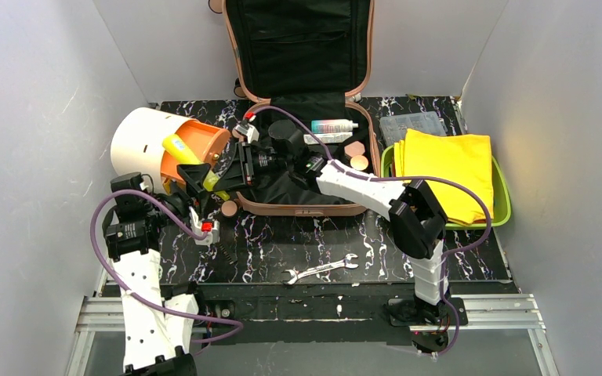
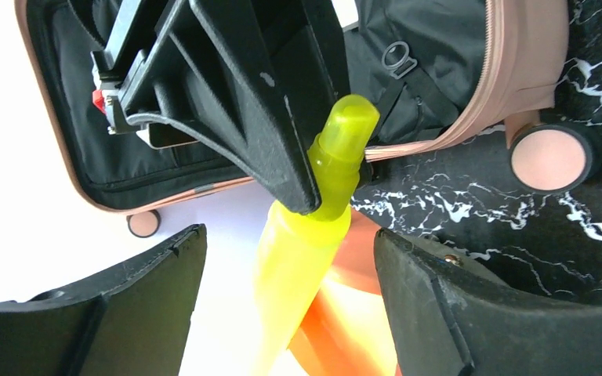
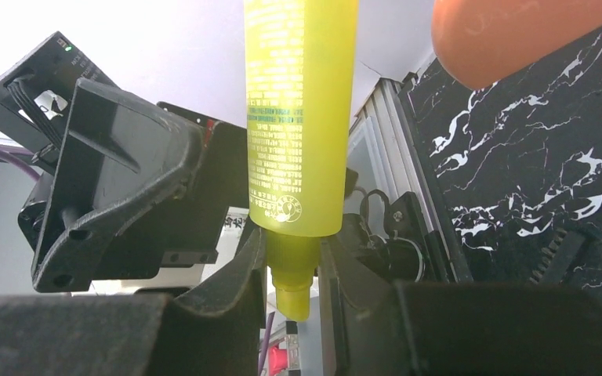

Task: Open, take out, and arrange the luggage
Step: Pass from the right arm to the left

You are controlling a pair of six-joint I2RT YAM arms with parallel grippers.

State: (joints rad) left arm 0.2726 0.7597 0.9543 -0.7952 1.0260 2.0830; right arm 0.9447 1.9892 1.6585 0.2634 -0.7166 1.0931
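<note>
1. Table (image 1: 439,243): black marbled top. It carries all the items listed below.
2. Luggage (image 1: 298,47): sits at the back centre of the table and is open. The base lies flat and the lid stands upright against the rear wall, with the black lining exposed. A small white-capped teal bottle (image 1: 333,125) and round pink discs (image 1: 358,162) lie in the base.
3. Drum (image 1: 145,137): lies on its side to the left of the luggage. Its orange mouth faces the luggage.
4. Tray (image 1: 504,202): green, to the right of the luggage, and holds a folded yellow cloth (image 1: 447,172). A clear box (image 1: 411,124) lies just behind it.
5. Right arm: reaches across the luggage base toward the drum. The right fingers (image 3: 247,298) are clamped on the capped neck of a yellow bottle (image 2: 298,258).
6. Left arm: meets the bottle from the near left. The left fingers (image 2: 165,274) stand apart, one on each side of the bottle body, with gaps visible on both sides.
7. Yellow bottle: held off the table between drum and luggage. Its body points toward the drum mouth.
8. Wrench (image 1: 321,269): lies flat on the table in front of the luggage, well apart from it.
</note>
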